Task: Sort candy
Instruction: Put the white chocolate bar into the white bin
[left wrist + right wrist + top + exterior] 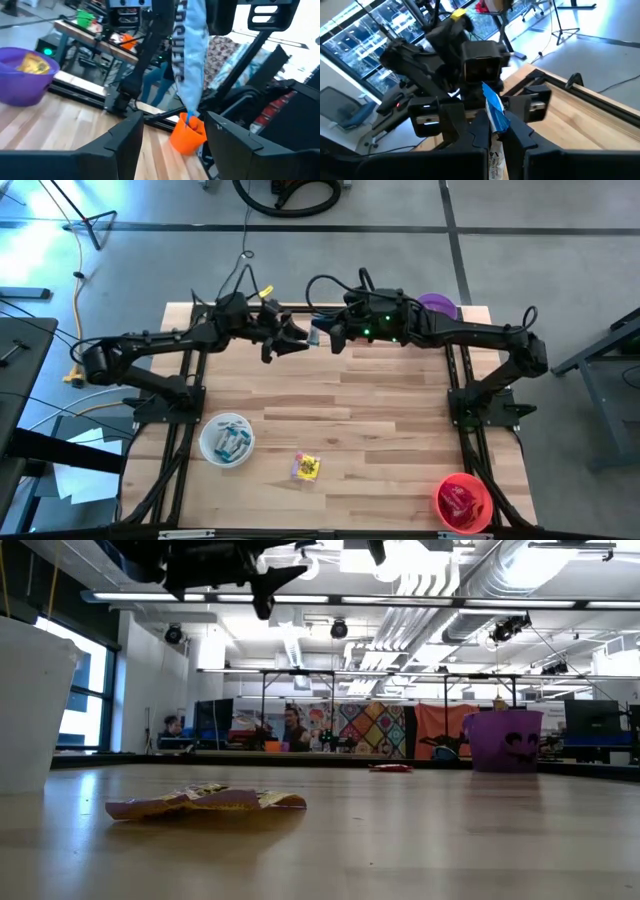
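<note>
**Blue candy handed across at the far edge**

We had both arms up and meeting over the far middle of the table (400,410). The right gripper (492,131) had its fingers pressed together on a light blue wrapped candy (494,111), which hung in the air between the two arms, well above the wood. The left gripper (172,137) stood facing it with its fingers spread wide either side of the dangling wrapper, not pinching anything.

Around the table, we saw the purple bowl (438,306) at the far right with yellow wrappers inside, the white bowl (227,439) near left holding blue and white ones, and the red bowl (463,502) near right with red ones. One yellow candy (306,467) lay loose on the wood between the near bowls.

We judged this a handover mid-sort: the right arm had the blue candy. Next called for carrying it to the near-left white bowl, and the loose yellow one was not yet sorted
</note>
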